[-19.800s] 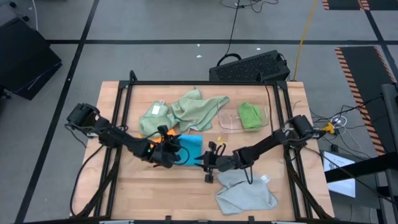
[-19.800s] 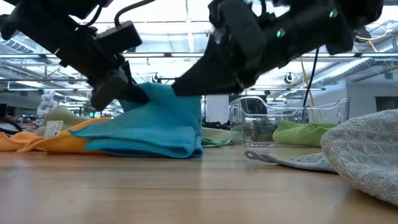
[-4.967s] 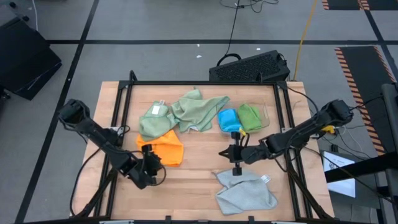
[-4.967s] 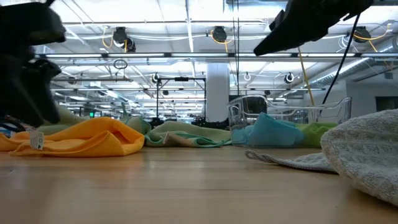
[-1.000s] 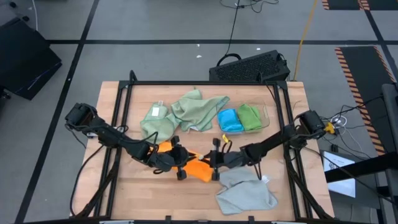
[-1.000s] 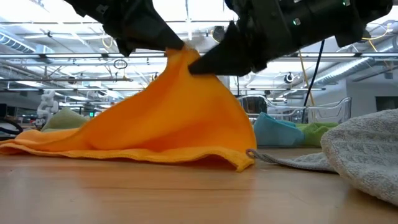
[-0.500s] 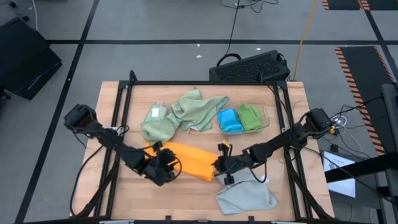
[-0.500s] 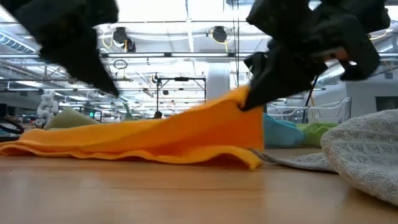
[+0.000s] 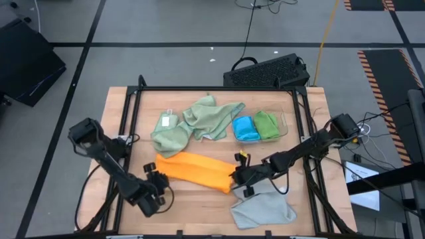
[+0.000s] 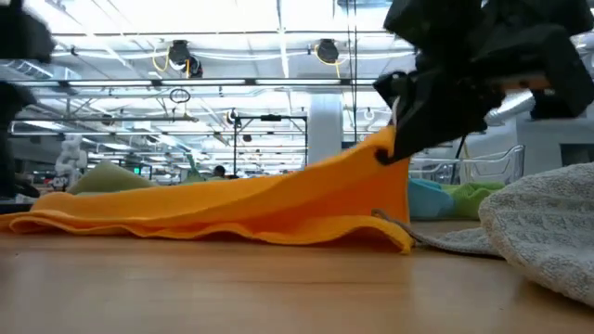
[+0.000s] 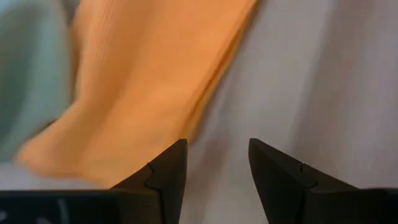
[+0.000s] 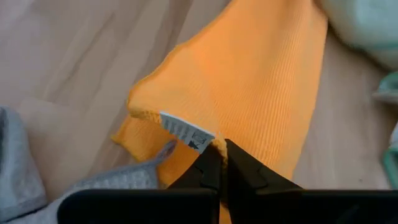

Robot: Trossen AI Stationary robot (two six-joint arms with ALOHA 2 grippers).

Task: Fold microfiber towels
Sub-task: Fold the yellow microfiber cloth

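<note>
An orange microfiber towel [image 9: 196,170] lies stretched out as a long strip across the middle of the table. My right gripper [image 9: 238,176] is shut on its right end. My left gripper [image 9: 157,183] stands open just off the towel's left end, toward the near edge, with nothing between its fingers [image 11: 165,177]. In the left wrist view the orange towel [image 11: 143,93] lies ahead of the fingers. A grey towel [image 9: 262,206] lies crumpled near the front edge. My right gripper pinches the orange towel's right end [image 12: 231,134] between its two fingers, close beside the white tag [image 12: 186,132]. The fingers come slanting down from the table's right. That end is lifted [image 10: 385,153]. The towel slopes down from it, and its left part [image 10: 65,221] rests on the table.
Two pale sage green towels [image 9: 174,131] [image 9: 214,116] lie bunched at the back. A blue towel [image 9: 245,128] and a bright green one [image 9: 267,124] sit folded in the clear tray [image 9: 284,119]. Bare wood shows at the near left.
My left gripper has opened, let go of the orange towel and drawn back toward the near left. My right gripper has moved right and lower with its end. The towel has gone from a raised peak to a long strip sloping down to the left.
</note>
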